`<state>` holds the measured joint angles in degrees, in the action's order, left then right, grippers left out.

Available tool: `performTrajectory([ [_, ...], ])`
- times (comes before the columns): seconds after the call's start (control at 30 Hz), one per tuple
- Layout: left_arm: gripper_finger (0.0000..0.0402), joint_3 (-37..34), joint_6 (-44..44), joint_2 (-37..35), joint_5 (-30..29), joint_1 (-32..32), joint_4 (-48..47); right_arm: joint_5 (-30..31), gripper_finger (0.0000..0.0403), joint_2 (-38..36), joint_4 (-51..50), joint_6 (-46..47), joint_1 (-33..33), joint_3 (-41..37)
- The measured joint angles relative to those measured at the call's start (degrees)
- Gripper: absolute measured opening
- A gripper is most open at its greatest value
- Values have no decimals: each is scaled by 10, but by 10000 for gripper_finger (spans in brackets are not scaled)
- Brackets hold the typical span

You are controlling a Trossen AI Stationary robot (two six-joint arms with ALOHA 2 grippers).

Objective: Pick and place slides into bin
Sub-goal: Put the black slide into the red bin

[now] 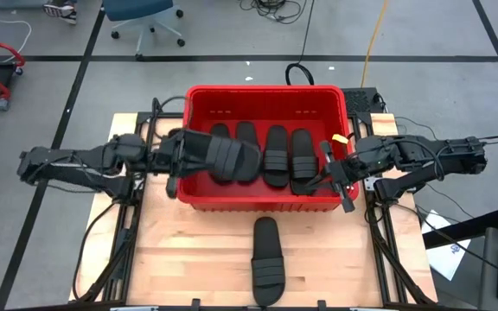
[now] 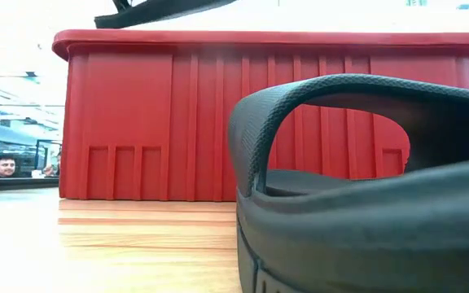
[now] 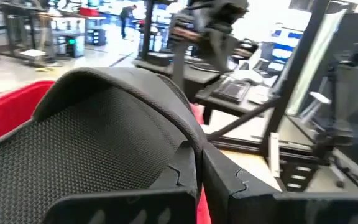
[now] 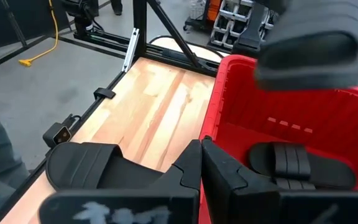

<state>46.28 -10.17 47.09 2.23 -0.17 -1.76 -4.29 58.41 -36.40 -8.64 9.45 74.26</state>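
1. The left gripper (image 1: pixel 182 155) is over the left end of the bin (image 1: pixel 199 200) with its jaws clamped on a slide (image 1: pixel 223 155), held in the air above the red rim. The low view shows that sole floating just clear of the top edge.

2. Three or four more slides (image 1: pixel 277 155) already lie side by side on the bin floor. One last slide (image 1: pixel 266 259) sits alone on the wooden table (image 1: pixel 171 259) in front of the bin, well apart from both arms.

3. The right gripper (image 1: pixel 335 173) hangs at the bin's right wall. Its wrist view shows the two fingers pressed together with nothing between them, so it's closed and empty as far as I can tell.

4. So the step in hand looks like the drop. My take: carry the held slide a bit further inward before letting go, because its heel end sits close to the left wall and could catch on the thick rim.

5. Lower it some first, too (these soles look rubbery, and I'd guess they bounce or flip if dropped from height).

6. Aim for the open patch at the left of the row, so it lands flat rather than stacked crooked on its neighbours.

7. Pull the fingers wide before lifting away, so the ribbed strap doesn't snag.
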Motion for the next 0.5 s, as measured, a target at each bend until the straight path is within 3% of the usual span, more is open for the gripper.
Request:
performTrajectory([
  [0.23,0,50,39,51,91,107,-66,0,0,0,0,-2,0,0],
  [0.5,0,248,168,192,173,167,-320,0,0,0,0,-2,0,0],
])
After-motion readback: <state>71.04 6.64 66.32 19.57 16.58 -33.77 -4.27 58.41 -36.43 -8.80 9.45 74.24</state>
